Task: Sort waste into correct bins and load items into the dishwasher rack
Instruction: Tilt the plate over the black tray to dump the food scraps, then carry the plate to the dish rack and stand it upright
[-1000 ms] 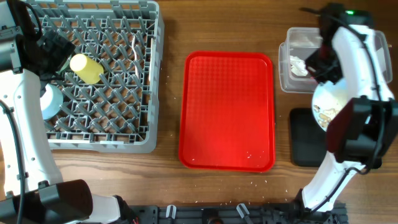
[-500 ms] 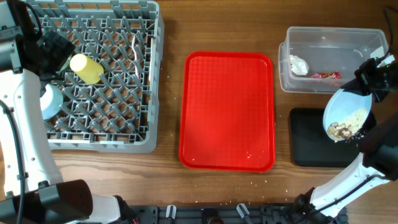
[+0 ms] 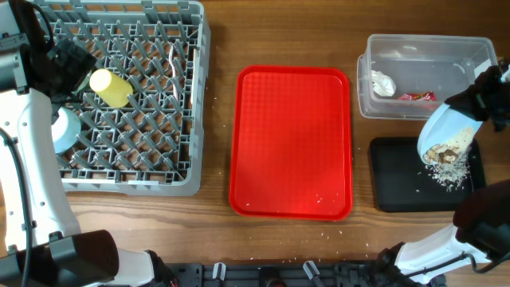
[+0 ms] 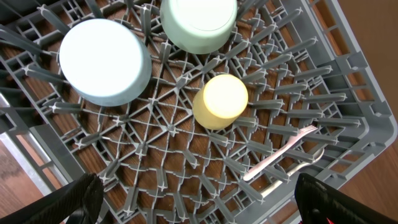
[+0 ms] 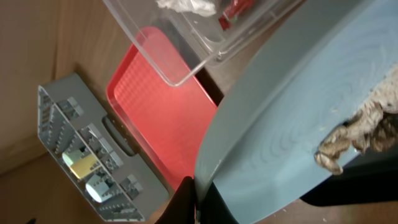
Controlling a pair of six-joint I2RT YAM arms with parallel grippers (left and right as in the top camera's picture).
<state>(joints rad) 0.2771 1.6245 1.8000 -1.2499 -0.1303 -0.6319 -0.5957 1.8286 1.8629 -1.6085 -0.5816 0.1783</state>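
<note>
Large round pale-blue-white plate (image 3: 445, 131), tilted steeply over the shallow black rectangular tray-like bin (image 3: 394, 191), rim clamped in the right claw (image 5: 198, 196); whitish rice-like grains (image 3: 449, 171) lie in the bin. Left claw (image 4: 199, 208) hangs spread wide above the square grey plastic dishwasher rack (image 3: 159, 171).

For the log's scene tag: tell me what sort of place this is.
Likely a cafeteria-style dish-clearing station on a wooden table: a grey plastic pegged dishwasher rack, a flat red serving tray, and a shallow black bin holding food scraps.

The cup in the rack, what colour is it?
Yellow; the cup shows best in the left wrist view.
</note>
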